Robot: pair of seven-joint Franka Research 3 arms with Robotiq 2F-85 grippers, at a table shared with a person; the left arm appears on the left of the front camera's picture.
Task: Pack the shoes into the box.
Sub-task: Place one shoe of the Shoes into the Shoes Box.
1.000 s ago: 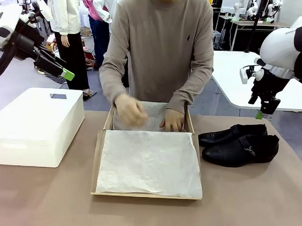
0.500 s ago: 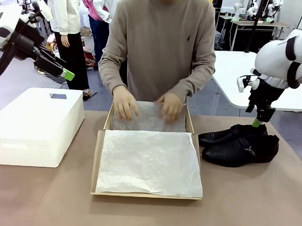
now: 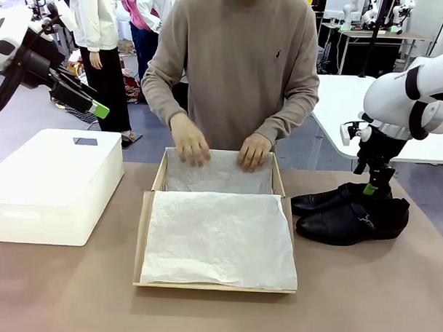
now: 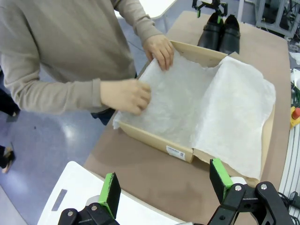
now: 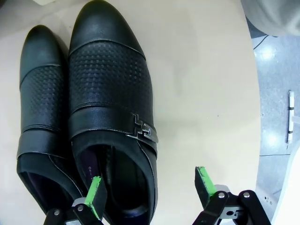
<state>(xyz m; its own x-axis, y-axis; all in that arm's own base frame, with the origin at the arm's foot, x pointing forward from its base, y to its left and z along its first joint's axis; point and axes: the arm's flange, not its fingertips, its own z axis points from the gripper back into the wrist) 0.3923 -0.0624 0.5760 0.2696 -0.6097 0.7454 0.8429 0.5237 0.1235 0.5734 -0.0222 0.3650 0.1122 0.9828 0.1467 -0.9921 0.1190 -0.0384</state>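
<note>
The two glossy black shoes [image 3: 351, 214] lie side by side on the table to the right of the box, toes towards it. In the right wrist view the buckled shoe [image 5: 110, 108] lies beside its mate [image 5: 42, 122]. My right gripper [image 3: 369, 189] hangs open just above their heel end. In its own view the right gripper [image 5: 150, 185] has one finger over a shoe's opening and the other over bare table. The brown cardboard box [image 3: 157, 180] stands open at mid-table, lined with white tissue. A person's hands [image 3: 189, 144] press the tissue inside. My left gripper [image 3: 89, 102] is raised at far left, open and holding nothing.
A large white plastic box [image 3: 53, 182] stands at the table's left. The box's flap lid [image 3: 140, 240] lies flat towards me, draped in tissue paper. Bare table runs along the front edge and around the shoes. A white table stands behind my right arm.
My right gripper has come down and slightly left, from above the table to just over the shoes. The person's hands have shifted about on the tissue. The left arm has stayed put.
</note>
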